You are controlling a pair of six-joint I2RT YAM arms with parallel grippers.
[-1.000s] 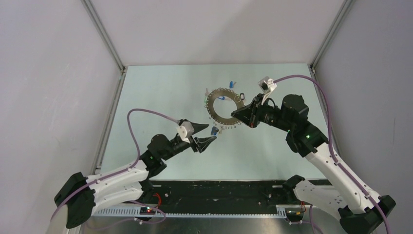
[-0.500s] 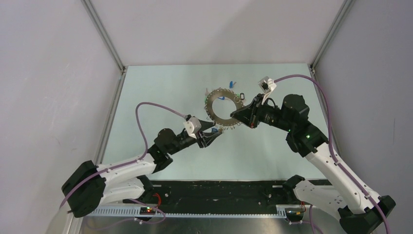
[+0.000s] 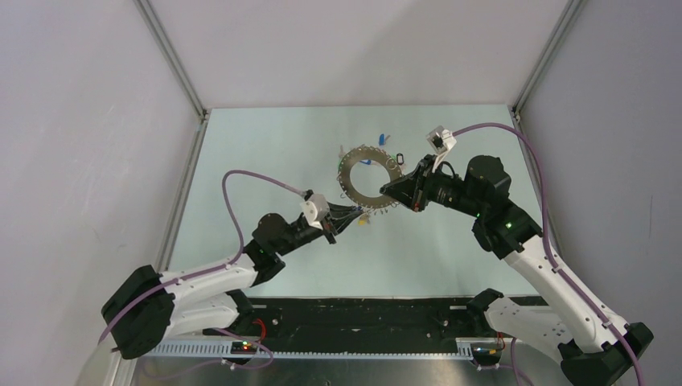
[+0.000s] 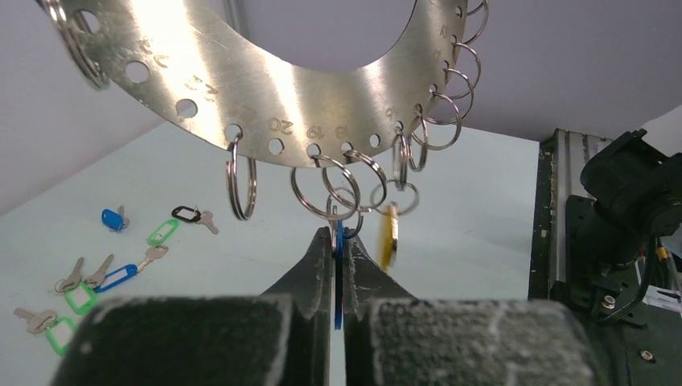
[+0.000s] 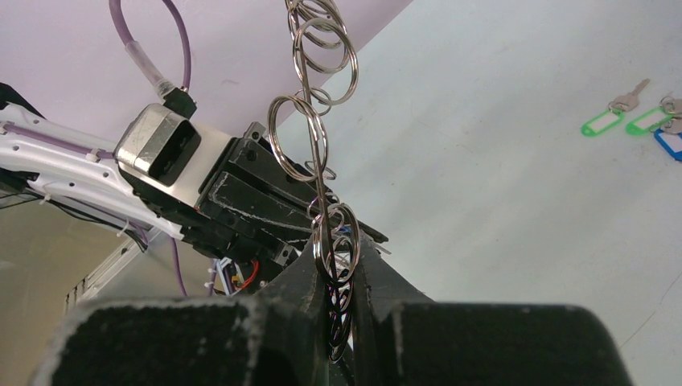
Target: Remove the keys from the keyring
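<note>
left gripper: jaws pinched tight on a blue tag, six o'clock under the keyring.
right gripper: clamped on the keyring's rim, holding it aloft.
done: loose keys lying at twelve o'clock.
left: blue tag, yellow tag, maybe more.

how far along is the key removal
Done: several loose keys with coloured plastic tags lie on the table. In hand: the right gripper clamps the flat silver metal hoop; the left gripper is shut on a hanging blue tag. Left: at least that one and a yellow tag beside it.
</note>
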